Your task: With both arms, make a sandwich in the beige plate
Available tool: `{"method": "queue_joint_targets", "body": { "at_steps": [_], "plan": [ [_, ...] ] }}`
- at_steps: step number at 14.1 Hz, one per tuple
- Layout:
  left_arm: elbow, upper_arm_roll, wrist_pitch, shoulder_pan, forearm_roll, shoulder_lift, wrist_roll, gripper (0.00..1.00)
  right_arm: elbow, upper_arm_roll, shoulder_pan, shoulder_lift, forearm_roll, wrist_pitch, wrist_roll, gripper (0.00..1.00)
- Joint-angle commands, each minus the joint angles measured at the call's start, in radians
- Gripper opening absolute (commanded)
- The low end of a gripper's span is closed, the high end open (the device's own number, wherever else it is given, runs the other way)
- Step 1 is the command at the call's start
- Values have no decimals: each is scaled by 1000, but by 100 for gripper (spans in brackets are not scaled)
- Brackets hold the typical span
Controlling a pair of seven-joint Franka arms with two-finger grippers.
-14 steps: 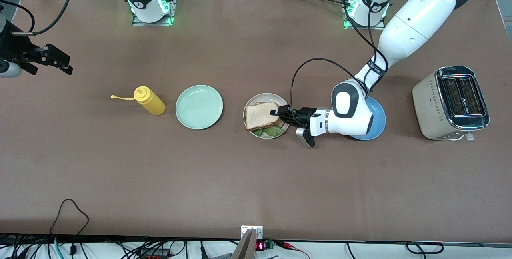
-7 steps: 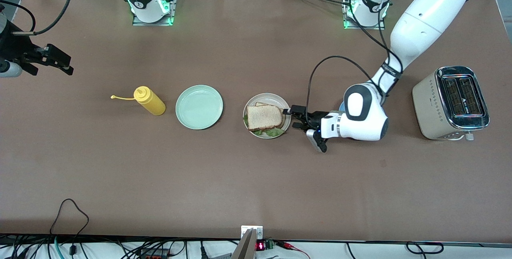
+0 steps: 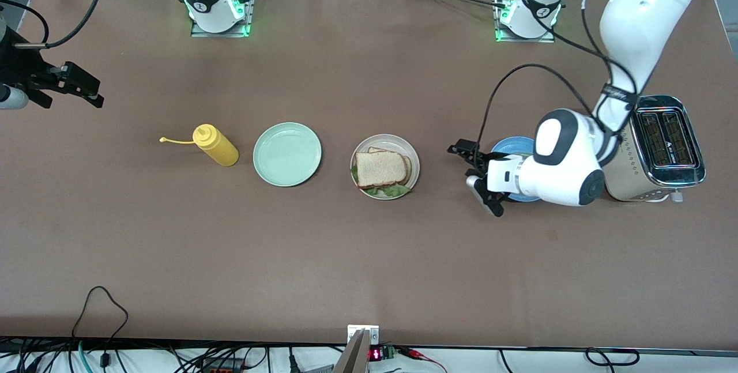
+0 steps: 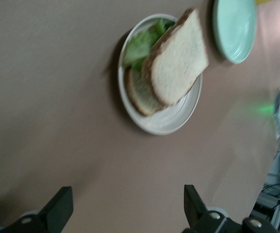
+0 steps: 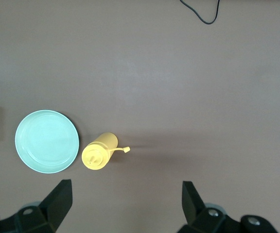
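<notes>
On the brown table (image 3: pixel 369 257), the sandwich (image 3: pixel 381 169) is seen on the beige plate (image 3: pixel 410 151), between the mint plate (image 3: pixel 287 154) and the blue plate (image 3: pixel 510 146). The left gripper (image 3: pixel 470 162) is held over bare tabletop between beige and blue plates, fingers apart and empty. The right gripper (image 3: pixel 72 86) is parked at the right arm's table end, fingers spread.

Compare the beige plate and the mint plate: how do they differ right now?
The beige plate is cream and holds the sandwich; the mint plate is pale green and holds nothing. The beige plate lies toward the left arm's end, the mint plate beside the yellow bottle. Both are round, shallow and rimmed.
</notes>
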Motion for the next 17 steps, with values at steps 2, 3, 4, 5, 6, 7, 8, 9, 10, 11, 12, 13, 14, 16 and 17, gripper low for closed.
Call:
{"method": "queue_joint_targets", "body": {
  "at_steps": [2, 3, 4, 5, 6, 7, 8, 9, 10, 11, 12, 13, 14, 16, 17],
  "plan": [
    [75, 6, -171, -7, 216, -68, -175, 100, 14, -3, 6, -2, 8, -7, -1, 100],
    [89, 3, -199, -7, 263, -85, -215, 100, 16, -3, 6, -2, 8, -7, 4, 100],
    [102, 0, -233, -9, 312, -111, -249, 100, 18, -3, 6, -2, 9, -7, 4, 100],
    [121, -6, -274, -12, 356, -139, -287, 100, 21, -1, 6, -2, 11, -7, 5, 100],
    [139, -8, -314, -15, 407, -172, -336, 100, 21, -3, 6, -2, 8, -3, -1, 100],
    [155, -10, -355, -15, 445, -200, -376, 100, 21, -3, 4, -2, 9, -1, -12, 100],
    [173, -10, -385, -15, 473, -224, -401, 100, 21, -3, 6, -2, 9, 0, -12, 100],
    [199, -10, -412, -12, 499, -243, -410, 100, 21, -3, 6, -2, 11, 0, -9, 100],
    [227, 0, -437, -10, 502, -257, -410, 100, 21, -1, 6, -2, 11, 0, -7, 100],
    [244, 7, -449, -12, 498, -269, -412, 100, 21, -1, 6, -2, 11, -1, -7, 100],
    [241, 39, -448, -21, 495, -300, -409, 100, 21, -1, 6, -2, 12, -7, -9, 100],
    [232, 111, -436, -62, 484, -338, -407, 100, 21, -1, 6, -2, 12, -7, -9, 100],
    [222, 175, -416, -100, 463, -370, -407, 100, 21, -1, 6, -2, 12, -9, -9, 100],
    [144, 355, -341, -192, 356, -456, -407, 100, 21, -3, 6, -4, 12, -9, -7, 100],
    [85, 428, -265, -223, 334, -506, -409, 100, 21, -3, 6, -4, 12, -9, -6, 100]
  ]
}}
